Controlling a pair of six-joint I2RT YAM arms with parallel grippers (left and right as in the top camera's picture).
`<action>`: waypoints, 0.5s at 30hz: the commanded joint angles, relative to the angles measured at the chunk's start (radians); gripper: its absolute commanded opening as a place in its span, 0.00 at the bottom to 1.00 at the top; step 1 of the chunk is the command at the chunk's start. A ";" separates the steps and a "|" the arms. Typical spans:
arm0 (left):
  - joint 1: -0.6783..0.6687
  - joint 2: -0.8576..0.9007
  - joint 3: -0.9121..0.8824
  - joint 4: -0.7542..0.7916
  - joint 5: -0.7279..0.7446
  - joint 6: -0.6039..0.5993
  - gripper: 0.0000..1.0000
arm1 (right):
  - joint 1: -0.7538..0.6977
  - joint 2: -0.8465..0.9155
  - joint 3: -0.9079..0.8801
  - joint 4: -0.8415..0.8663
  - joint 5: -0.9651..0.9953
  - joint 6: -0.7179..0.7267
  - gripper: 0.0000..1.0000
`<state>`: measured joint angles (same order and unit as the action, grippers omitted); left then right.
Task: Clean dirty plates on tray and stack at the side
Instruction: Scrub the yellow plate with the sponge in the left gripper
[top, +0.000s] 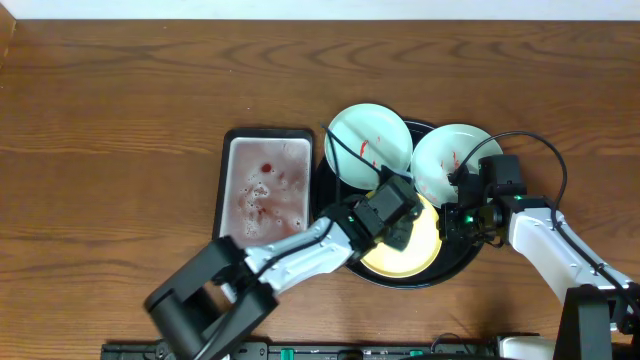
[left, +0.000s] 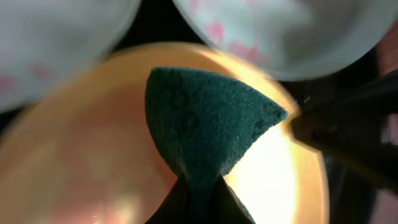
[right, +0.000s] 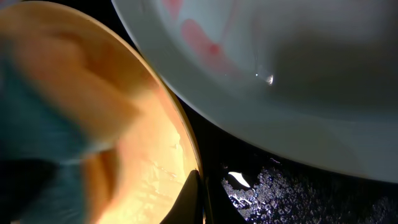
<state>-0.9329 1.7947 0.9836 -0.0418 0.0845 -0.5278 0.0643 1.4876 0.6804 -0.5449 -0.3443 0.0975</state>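
The pale yellow plate (top: 418, 252) lies at the front of the black tray (top: 445, 275). Two mint-green plates with red smears lie behind it, one on the left (top: 368, 143) and one on the right (top: 450, 160). My left gripper (top: 398, 222) is shut on a dark green sponge (left: 205, 118), which it holds over the yellow plate (left: 93, 162). My right gripper (top: 447, 222) is shut on the yellow plate's right rim (right: 186, 149). The right mint plate (right: 298, 81) sits just beyond it. The right wrist view shows the tray floor (right: 286, 193) wet.
A rectangular black-rimmed tray (top: 265, 185) holding reddish water stands just left of the black tray. Brown wood tabletop (top: 110, 150) surrounds both. The right arm's cable loops above the right mint plate.
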 joint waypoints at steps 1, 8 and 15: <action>0.005 0.046 0.000 -0.011 -0.021 0.011 0.08 | 0.003 0.005 0.018 -0.001 0.003 0.003 0.01; 0.075 -0.015 0.001 -0.139 -0.130 0.047 0.07 | 0.003 0.005 0.018 0.000 0.003 0.002 0.01; 0.109 -0.193 0.001 -0.235 -0.061 0.106 0.08 | 0.003 0.005 0.018 -0.001 0.003 0.002 0.01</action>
<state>-0.8352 1.7123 0.9859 -0.2485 0.0265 -0.4751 0.0643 1.4876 0.6804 -0.5484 -0.3477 0.0975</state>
